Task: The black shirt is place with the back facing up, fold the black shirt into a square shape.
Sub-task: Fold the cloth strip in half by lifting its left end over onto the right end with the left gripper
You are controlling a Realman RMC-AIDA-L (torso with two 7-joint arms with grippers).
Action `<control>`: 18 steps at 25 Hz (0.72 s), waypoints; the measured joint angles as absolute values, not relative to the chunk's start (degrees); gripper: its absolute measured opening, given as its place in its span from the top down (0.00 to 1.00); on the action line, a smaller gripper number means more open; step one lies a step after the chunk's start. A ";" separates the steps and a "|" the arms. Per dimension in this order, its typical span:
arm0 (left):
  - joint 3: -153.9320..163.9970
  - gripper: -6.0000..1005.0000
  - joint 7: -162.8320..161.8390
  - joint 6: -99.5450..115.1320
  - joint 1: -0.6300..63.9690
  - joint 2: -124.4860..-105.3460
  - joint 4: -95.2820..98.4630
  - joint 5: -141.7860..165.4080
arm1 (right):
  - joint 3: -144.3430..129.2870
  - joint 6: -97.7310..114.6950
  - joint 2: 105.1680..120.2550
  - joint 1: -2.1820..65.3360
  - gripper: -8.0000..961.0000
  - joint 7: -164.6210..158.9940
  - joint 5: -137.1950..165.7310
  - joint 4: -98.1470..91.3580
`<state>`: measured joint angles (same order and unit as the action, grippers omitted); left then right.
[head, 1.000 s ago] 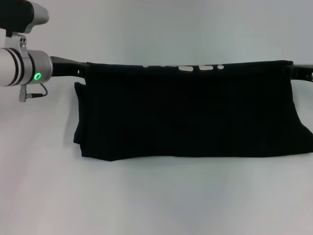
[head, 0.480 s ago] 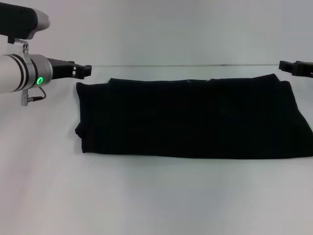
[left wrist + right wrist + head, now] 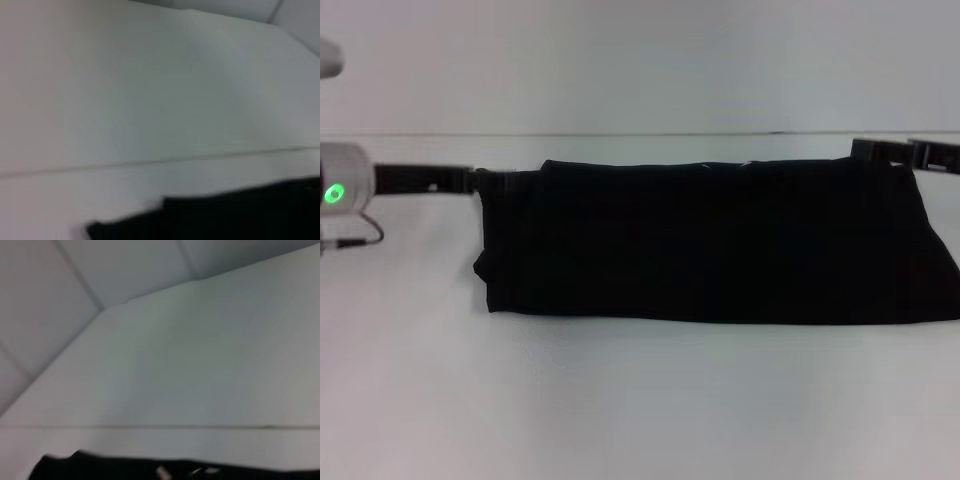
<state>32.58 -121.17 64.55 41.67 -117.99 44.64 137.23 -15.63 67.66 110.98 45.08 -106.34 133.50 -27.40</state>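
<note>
Both grippers, left (image 3: pixel 485 180) and right (image 3: pixel 865 150), are above the black shirt's (image 3: pixel 715 245) far corners, probably lining up another fold; clench state unreadable.

The black shirt (image 3: pixel 710 240) lies flat, folded into a wide band with its long edges running side to side. Its two far corners lie well below the jaws of both arms, one on each side.

No lettering, label or number can be read on anything here.
</note>
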 joint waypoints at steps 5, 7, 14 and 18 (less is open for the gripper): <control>32.36 0.12 -121.83 72.62 37.81 -117.99 47.09 134.52 | -18.10 73.48 110.19 43.10 0.39 -106.44 133.70 -28.16; 32.31 0.09 -122.43 72.06 37.24 -118.04 46.85 134.46 | -18.37 73.89 110.03 42.54 0.39 -106.49 133.59 -28.23; 33.27 0.06 -124.87 68.10 39.74 -118.95 44.50 134.72 | -20.35 73.42 110.10 42.44 0.39 -106.55 133.76 -28.23; 36.63 0.06 -127.56 62.87 43.06 -118.69 40.42 134.97 | -21.49 71.92 110.19 42.69 0.39 -106.57 133.78 -28.23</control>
